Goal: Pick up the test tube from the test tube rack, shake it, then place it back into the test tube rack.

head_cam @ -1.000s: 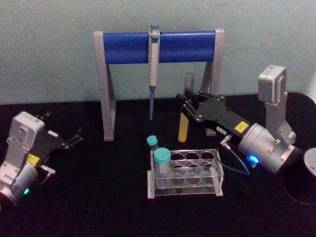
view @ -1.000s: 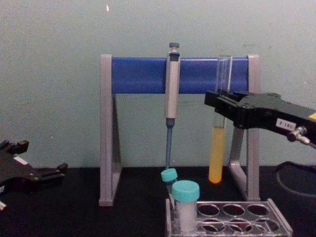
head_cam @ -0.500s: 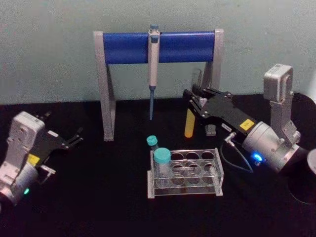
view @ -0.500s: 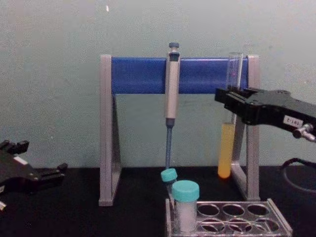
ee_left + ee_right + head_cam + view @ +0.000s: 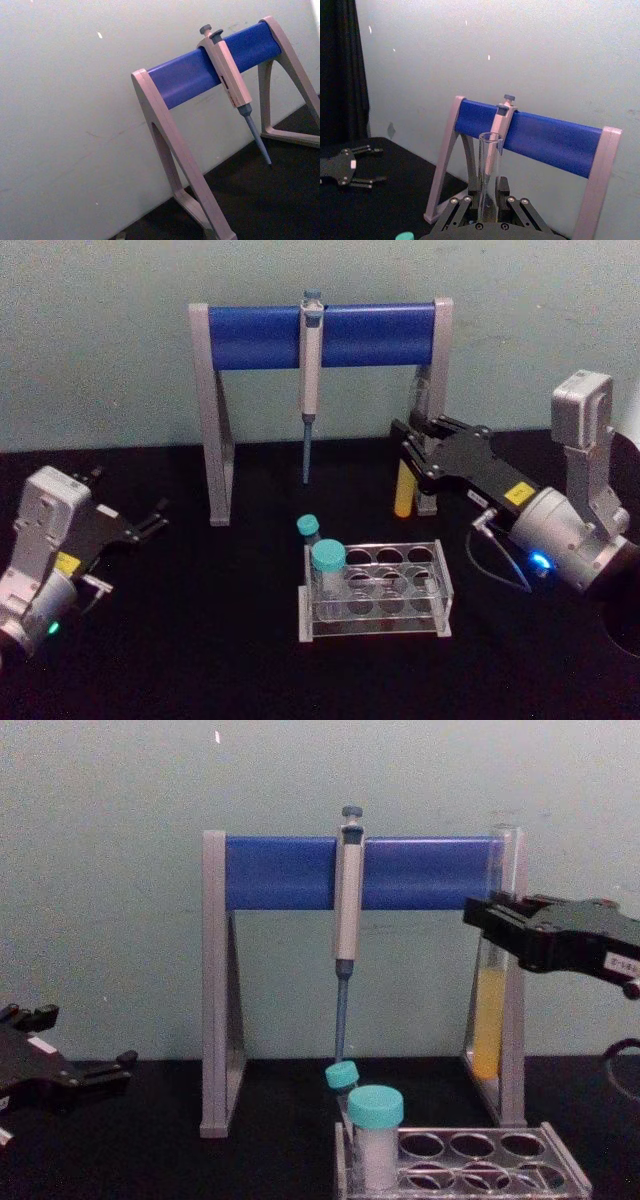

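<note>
Right gripper (image 5: 414,444) is pinched on the test tube (image 5: 403,492), gripping the clear glass above the yellow liquid. The tube is near upright, open end up. In the right wrist view it stands straight out from between the fingers (image 5: 465,207).

The tube is out of the test tube rack (image 5: 376,626), behind it and off towards its right end, well apart. In the chest view it lines up with the right leg of the pipette stand (image 5: 283,872), and its yellow end (image 5: 488,1036) hangs higher than the rack top (image 5: 566,1166).

The rack holds two teal-capped vials (image 5: 327,562) at its left end.

Left gripper (image 5: 150,518) is parked low on the left, fingers spread, holding nothing.

The surface is a black tabletop (image 5: 200,650). The grey-and-blue stand sits at the back with a pipette (image 5: 311,370) hanging from the bar. Behind it is a plain pale wall (image 5: 100,340).
</note>
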`<move>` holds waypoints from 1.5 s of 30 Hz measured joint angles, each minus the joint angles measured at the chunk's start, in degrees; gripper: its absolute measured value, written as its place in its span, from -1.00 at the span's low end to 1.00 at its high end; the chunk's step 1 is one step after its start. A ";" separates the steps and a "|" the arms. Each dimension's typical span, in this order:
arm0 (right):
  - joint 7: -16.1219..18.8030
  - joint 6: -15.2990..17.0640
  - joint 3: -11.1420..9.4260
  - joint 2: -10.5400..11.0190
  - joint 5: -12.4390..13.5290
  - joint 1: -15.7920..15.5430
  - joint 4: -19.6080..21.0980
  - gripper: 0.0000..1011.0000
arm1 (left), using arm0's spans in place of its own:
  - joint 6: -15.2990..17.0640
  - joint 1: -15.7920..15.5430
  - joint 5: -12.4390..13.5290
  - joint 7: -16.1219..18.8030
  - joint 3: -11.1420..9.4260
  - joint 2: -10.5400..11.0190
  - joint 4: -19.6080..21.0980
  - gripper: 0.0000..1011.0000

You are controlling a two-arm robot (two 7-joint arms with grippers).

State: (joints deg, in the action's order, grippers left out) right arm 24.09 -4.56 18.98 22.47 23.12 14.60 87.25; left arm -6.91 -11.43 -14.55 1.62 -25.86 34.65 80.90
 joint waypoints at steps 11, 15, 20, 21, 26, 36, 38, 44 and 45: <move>-0.45 3.75 -1.01 3.78 -1.50 -4.30 5.93 -0.54 | 0.00 0.00 0.01 0.00 0.00 0.00 0.00 0.98; 0.84 4.32 -0.84 4.52 -0.98 -5.49 7.41 -0.54 | 0.00 0.00 0.00 0.00 0.00 0.00 0.00 0.98; 2.74 4.32 0.02 4.53 0.48 -5.66 7.72 -0.54 | 0.00 0.00 0.00 0.00 0.00 0.00 0.00 0.98; 3.47 4.27 0.40 4.34 1.15 -5.38 7.53 -0.54 | 0.00 0.00 0.00 0.00 0.00 0.00 0.00 0.98; 5.24 3.70 1.53 3.42 3.04 -3.95 5.98 -0.54 | 0.00 0.00 0.00 0.00 0.00 0.00 0.00 0.98; 5.47 0.20 2.73 0.49 4.82 -0.03 0.67 -0.54 | 0.00 0.00 0.00 0.00 0.00 0.00 0.00 0.98; 4.52 -0.57 2.74 -0.01 4.38 0.56 -0.36 -0.54 | 0.00 0.00 0.00 0.00 0.00 0.00 0.00 0.98; 2.12 -1.67 2.11 -0.65 2.53 1.04 -1.62 -0.54 | 0.00 0.00 0.00 0.00 0.00 0.00 0.00 0.98; 1.98 -1.69 1.99 -0.68 2.40 1.04 -1.67 -0.54 | 0.00 0.00 0.00 0.00 0.00 0.00 0.00 0.98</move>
State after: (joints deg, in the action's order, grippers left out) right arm 26.07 -6.25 20.98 21.79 25.52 15.64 85.59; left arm -6.91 -11.43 -14.55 1.62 -25.86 34.65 80.90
